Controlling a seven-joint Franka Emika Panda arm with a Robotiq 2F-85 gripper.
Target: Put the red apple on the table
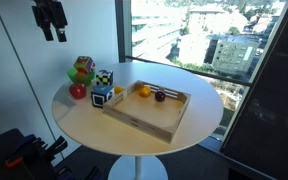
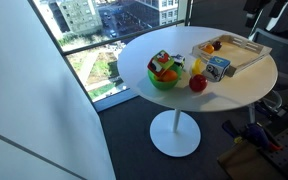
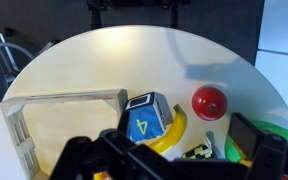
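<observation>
The red apple [image 1: 77, 91] rests on the round white table [image 1: 84, 125], beside a green bowl [image 1: 81, 70] and apart from the tray. It shows in both exterior views [image 2: 198, 83] and in the wrist view [image 3: 209, 101], where the table [image 3: 104, 60] fills the picture. My gripper [image 1: 50, 22] hangs high above the table's edge, well clear of the apple. In the wrist view its dark fingers [image 3: 174, 165] stand wide apart at the bottom of the picture with nothing between them.
A wooden tray [image 1: 149, 118] holds an orange-yellow fruit [image 1: 142, 90] and a small dark fruit [image 1: 160, 96]. A blue number cube [image 3: 144, 118], a banana [image 3: 169, 132] and a checkered cube [image 1: 104, 80] lie between tray and apple. A window wall is behind.
</observation>
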